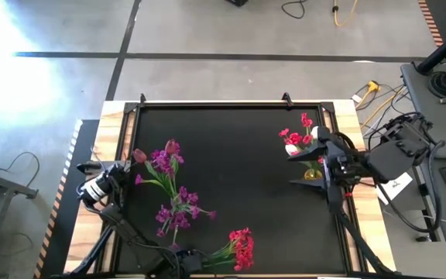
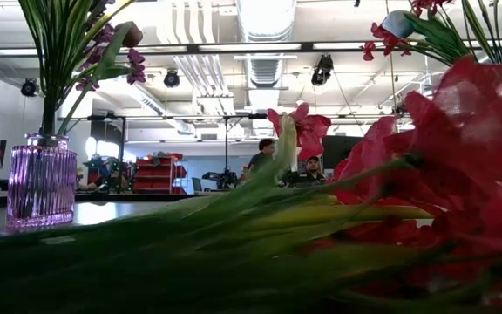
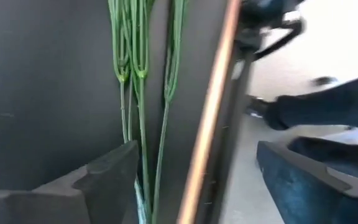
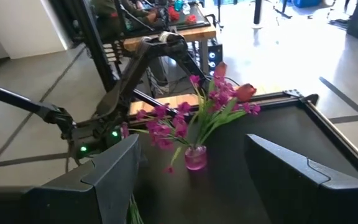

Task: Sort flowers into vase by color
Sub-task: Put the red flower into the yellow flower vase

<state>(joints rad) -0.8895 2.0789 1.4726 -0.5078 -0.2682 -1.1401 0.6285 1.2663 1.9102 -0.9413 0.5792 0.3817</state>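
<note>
The left gripper [image 3: 191, 180], fingers released, bracketed the red flowers' green stems [image 3: 138, 93] (not yet picked up), while the right gripper [image 4: 188, 180] waited released too.

red flowers [image 2: 460, 183] blurred, stems [image 3: 143, 93] cut off

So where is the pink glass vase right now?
The pink glass vase stands on the table's left side, holding purple flowers, beside the left gripper.
</note>
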